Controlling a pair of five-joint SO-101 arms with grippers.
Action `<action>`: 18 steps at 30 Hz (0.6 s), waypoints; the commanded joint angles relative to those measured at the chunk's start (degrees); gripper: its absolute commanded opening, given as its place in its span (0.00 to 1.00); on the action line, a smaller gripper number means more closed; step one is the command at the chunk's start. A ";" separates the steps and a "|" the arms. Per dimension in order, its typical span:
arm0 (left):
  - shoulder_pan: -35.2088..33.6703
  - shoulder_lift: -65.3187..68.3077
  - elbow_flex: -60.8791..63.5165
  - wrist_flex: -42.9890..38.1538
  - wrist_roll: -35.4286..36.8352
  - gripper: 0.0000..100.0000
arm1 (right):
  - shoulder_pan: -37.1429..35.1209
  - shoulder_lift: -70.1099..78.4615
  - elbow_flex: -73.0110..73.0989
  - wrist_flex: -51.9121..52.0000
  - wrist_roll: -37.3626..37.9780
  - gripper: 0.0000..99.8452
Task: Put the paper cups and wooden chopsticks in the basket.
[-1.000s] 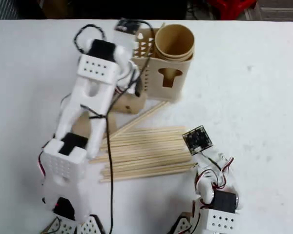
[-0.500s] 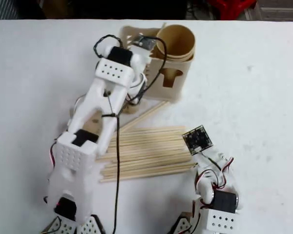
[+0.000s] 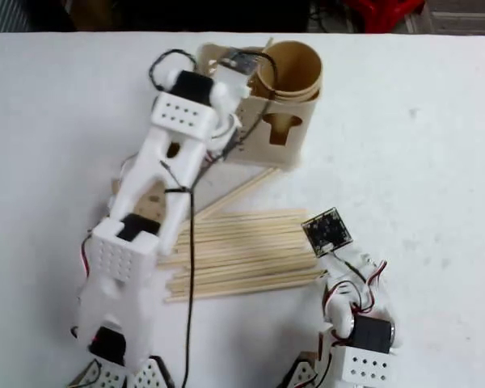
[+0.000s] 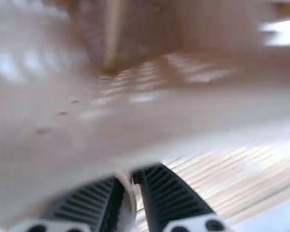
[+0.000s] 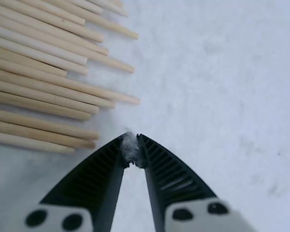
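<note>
White table (image 3: 420, 162) nearest, with the right arm (image 3: 360, 323) low at the near edge. On it, the right gripper (image 5: 131, 145): black jaws pressed together at the tips, gripping nothing, pointed down at bare tabletop just beside the near ends of the chopsticks (image 5: 43, 82).

Next out, at mid-table: a flat heap of wooden chopsticks (image 3: 242, 250), laid roughly parallel and side by side, outside the basket. Just beyond the heap, one loose chopstick (image 3: 238, 190) lying at a slant, its far end close to the foot of the basket.

Crossing over the heap's left end, the left arm (image 3: 162, 170), stretched away to the basket's near-left corner. At its end, the left gripper (image 4: 132, 176): jaw tips drawn close with the barest slit between, up against the basket wall (image 4: 135, 125). Impossible to tell whether anything sits in that slit.

Farthest off: the tan basket (image 3: 279, 133) standing upright, with a cut-out handle in its side. Inside, a nested stack of paper cups (image 3: 289, 69), mouth up, in the right-hand part. Beside them, one upright stick (image 4: 111, 38) within the basket.
</note>
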 commanded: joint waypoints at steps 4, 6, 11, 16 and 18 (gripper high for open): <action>-11.74 -7.96 -2.81 -0.09 2.55 0.02 | -0.57 -0.31 0.44 0.22 0.62 0.02; -13.58 -12.26 -2.81 -0.79 2.81 0.02 | -0.57 -0.31 0.44 0.22 0.62 0.02; -13.32 -25.98 -2.90 -2.55 2.46 0.02 | -0.57 -0.31 0.44 0.22 0.62 0.02; -5.14 -37.93 -2.81 -10.99 1.93 0.02 | -0.57 -0.31 0.44 0.22 0.62 0.02; 0.66 -40.31 -2.81 -13.89 -1.41 0.02 | -0.57 -0.31 0.44 0.22 0.62 0.02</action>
